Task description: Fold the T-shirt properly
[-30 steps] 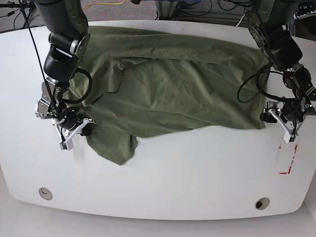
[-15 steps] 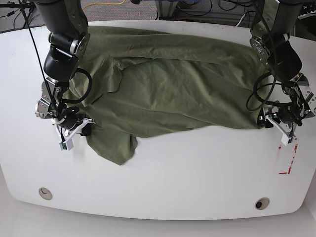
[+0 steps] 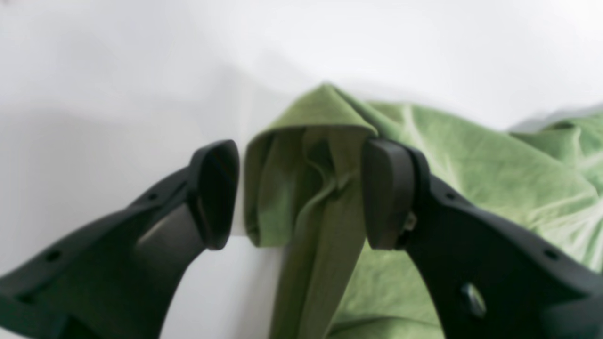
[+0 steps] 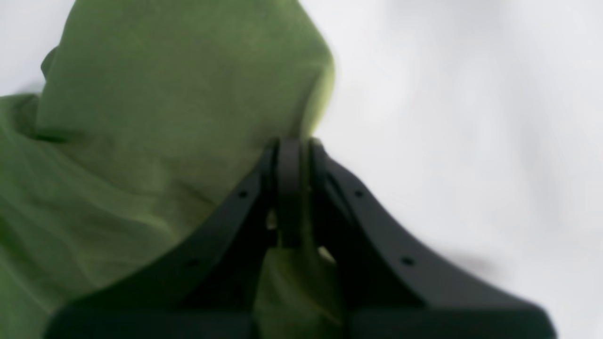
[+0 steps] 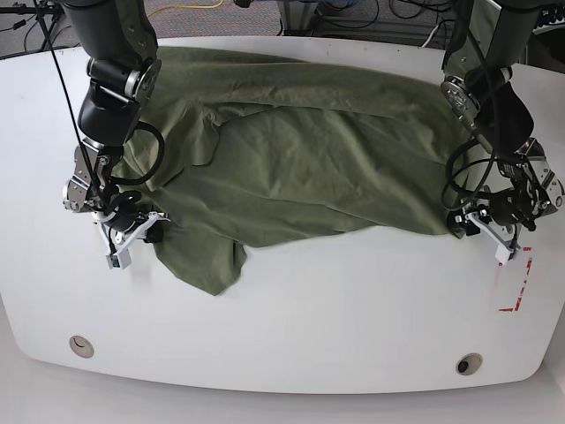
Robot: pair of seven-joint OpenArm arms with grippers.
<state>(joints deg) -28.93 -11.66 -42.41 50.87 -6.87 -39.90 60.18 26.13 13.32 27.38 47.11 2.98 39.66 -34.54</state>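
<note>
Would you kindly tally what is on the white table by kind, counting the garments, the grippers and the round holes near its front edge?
Garments: 1, the T-shirt, olive green.
Grippers: 2, the left gripper open around a fold of the cloth, the right gripper shut on its edge.
Round holes in the table: 2.
Total: 5.
</note>
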